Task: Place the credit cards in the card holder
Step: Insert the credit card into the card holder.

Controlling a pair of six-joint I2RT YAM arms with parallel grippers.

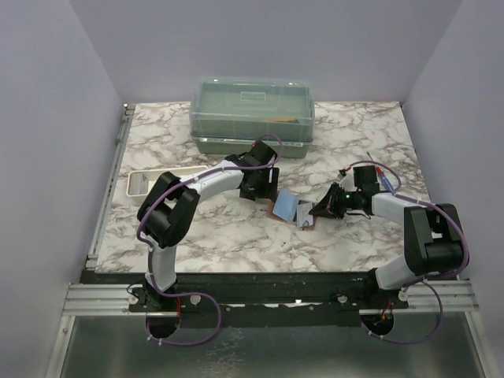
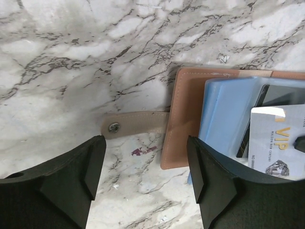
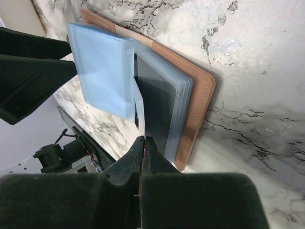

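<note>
**A:** Where is the card holder?

**B:** The small brown leather-look folding wallet (image 2: pixel 183 109) lies open on the white-and-grey marble worktop (image 2: pixel 71 57), between my two grippers. Its snap tab (image 2: pixel 136 121) points into the gap of my left gripper (image 2: pixel 143 143), whose jaws stand wide and hold nothing.

**A:** And your right gripper?

**B:** My right gripper (image 3: pixel 143 139) is pressed shut, tip pinching the edge of a pale card above the bluish-grey plastic pockets (image 3: pixel 102 71).

**A:** Any cards?

**B:** The pale grey plastic card (image 2: pixel 276 138) is held over the pockets by my right gripper, just ahead of my left gripper's right-hand finger. It reads "VIP" in gold; the smaller print is too fine to read. A dark card (image 3: pixel 157 100) sits in a pocket just ahead of my right tip.
</note>
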